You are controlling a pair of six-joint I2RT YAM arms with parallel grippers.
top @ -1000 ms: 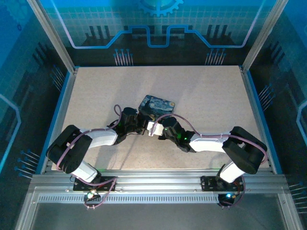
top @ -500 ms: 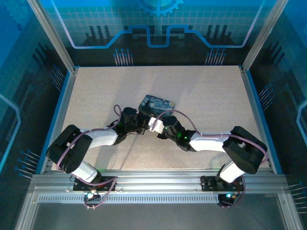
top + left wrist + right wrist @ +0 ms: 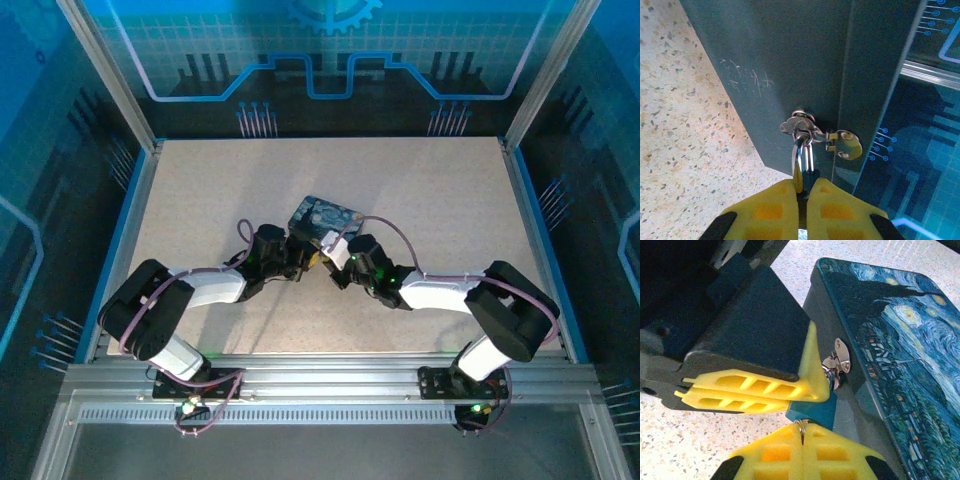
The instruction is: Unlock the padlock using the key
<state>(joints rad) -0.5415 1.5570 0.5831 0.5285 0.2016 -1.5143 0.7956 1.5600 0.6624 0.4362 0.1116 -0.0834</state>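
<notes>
Speckled beige surface [image 3: 430, 200] bears a blue night-sky painted tin [image 3: 325, 213] mid-way. Left claw [image 3: 804, 186] pinches the small teal-blue padlock [image 3: 810, 413] on its hasp [image 3: 800, 125], steadying it. Right claw [image 3: 802, 437] pinches the tiny ringed metal key [image 3: 799, 425] below, likely for turning.

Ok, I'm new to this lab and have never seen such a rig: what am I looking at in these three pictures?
These are two robot arms bolted at the near edge of a speckled table. One picture looks down from above and behind them. The other two come from a small camera on each wrist, so the yellow fingers at the bottom belong to that arm's own gripper. On the table lies a blue tin painted with a starry night, its clasp closed by a small padlock. The left gripper is shut on the padlock, just below the clasp. The right gripper is shut on what looks like the key, mostly hidden between its fingers, close against the lock.
</notes>
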